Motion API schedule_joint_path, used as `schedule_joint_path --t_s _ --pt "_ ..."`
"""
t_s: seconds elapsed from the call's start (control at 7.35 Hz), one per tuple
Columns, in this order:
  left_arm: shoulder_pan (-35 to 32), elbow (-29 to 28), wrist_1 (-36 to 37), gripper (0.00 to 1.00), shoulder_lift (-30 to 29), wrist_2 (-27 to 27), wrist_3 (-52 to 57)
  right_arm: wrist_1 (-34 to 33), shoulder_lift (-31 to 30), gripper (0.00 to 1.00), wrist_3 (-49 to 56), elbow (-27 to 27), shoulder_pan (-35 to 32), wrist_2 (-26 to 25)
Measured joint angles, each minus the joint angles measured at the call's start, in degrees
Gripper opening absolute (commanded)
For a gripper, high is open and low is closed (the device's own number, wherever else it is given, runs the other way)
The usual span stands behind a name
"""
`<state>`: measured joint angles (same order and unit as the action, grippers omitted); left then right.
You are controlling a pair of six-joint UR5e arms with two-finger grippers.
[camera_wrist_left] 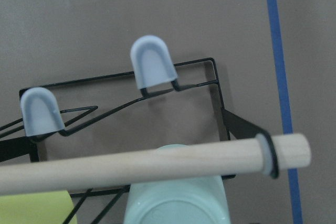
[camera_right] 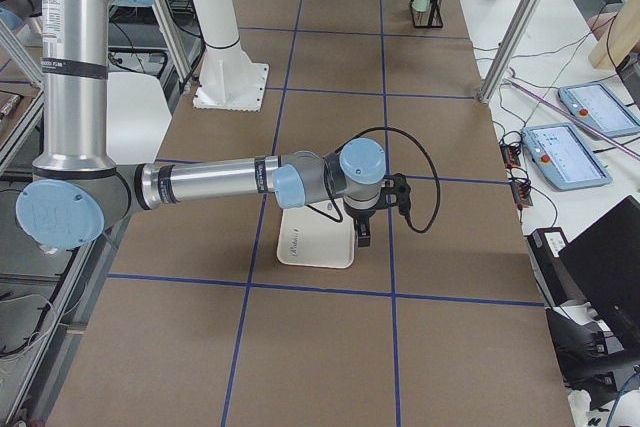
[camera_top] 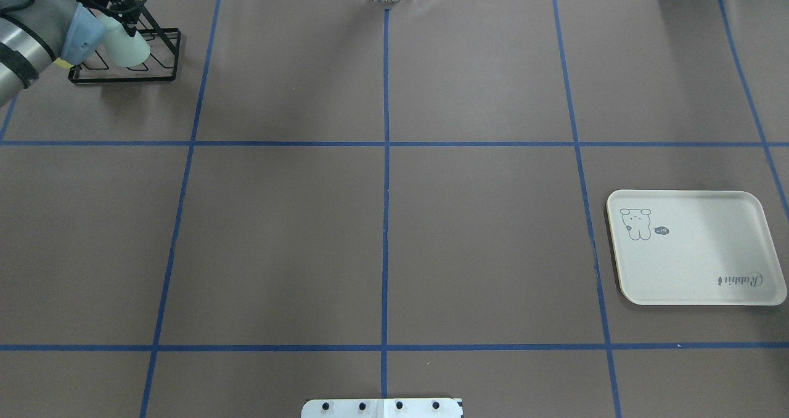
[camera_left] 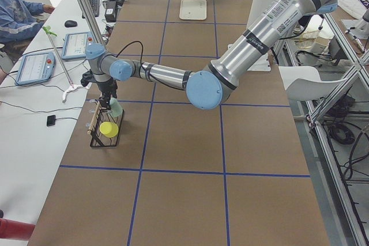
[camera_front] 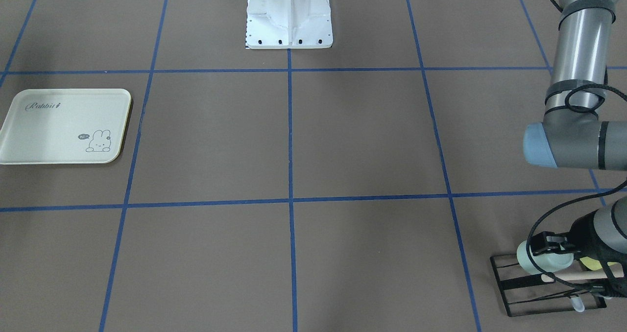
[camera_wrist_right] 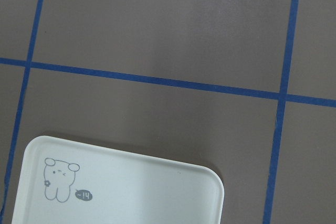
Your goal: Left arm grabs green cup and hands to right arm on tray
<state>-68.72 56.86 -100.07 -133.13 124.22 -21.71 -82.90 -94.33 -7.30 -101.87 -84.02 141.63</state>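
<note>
A cream-white rectangular plastic tray with rounded corners (camera_wrist_right: pixel 147 192) lies flat on the brown surface (camera_wrist_right: pixel 157 19), at lower left, cut off by the bottom edge. A small grey bunny drawing (camera_wrist_right: pixel 59 178) and a dark speech bubble (camera_wrist_right: pixel 83 195) mark its left end. Blue tape lines (camera_wrist_right: pixel 157 81) cross the surface beyond it.

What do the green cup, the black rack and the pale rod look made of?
Green cup: probably plastic, with a smooth matte mint surface and a moulded base ring.
Rack: thin wire, likely metal with a black coating. The grey caps on its prongs look rubbery.
Rod: bare wood, pale with faint grain.
</note>
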Motion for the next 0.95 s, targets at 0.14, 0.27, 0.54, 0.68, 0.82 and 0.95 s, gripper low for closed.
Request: schedule_joint_path --t_s 0.14,0.27,0.54,0.68,0.82,0.95 --pt "0.0 0.0 -0.1 0.85 0.0 -0.4 0.0 0.0 0.0 1.0 0.0 0.0 0.0 0.0" --pt "0.0 0.0 -0.3 0.71 0.0 -0.5 -0.1 -0.1 0.0 1.0 0.0 0.0 0.0 0.0" --pt "0.0 0.0 -0.7 0.0 -0.2 -0.6 -1.6 -0.1 0.0 1.0 0.1 0.1 0.1 0.0" --pt "-0.1 0.3 -0.8 0.0 -0.4 -0.6 -2.1 -0.1 0.0 1.0 0.0 0.1 0.2 0.0" --pt "-0.8 1.4 -0.6 0.0 -0.3 -0.4 -2.2 -0.1 0.0 1.0 0.0 0.1 0.3 0.0" --pt "-2.5 3.6 0.4 0.0 -0.2 0.2 -2.1 -0.1 0.0 1.0 0.0 0.0 0.4 0.0"
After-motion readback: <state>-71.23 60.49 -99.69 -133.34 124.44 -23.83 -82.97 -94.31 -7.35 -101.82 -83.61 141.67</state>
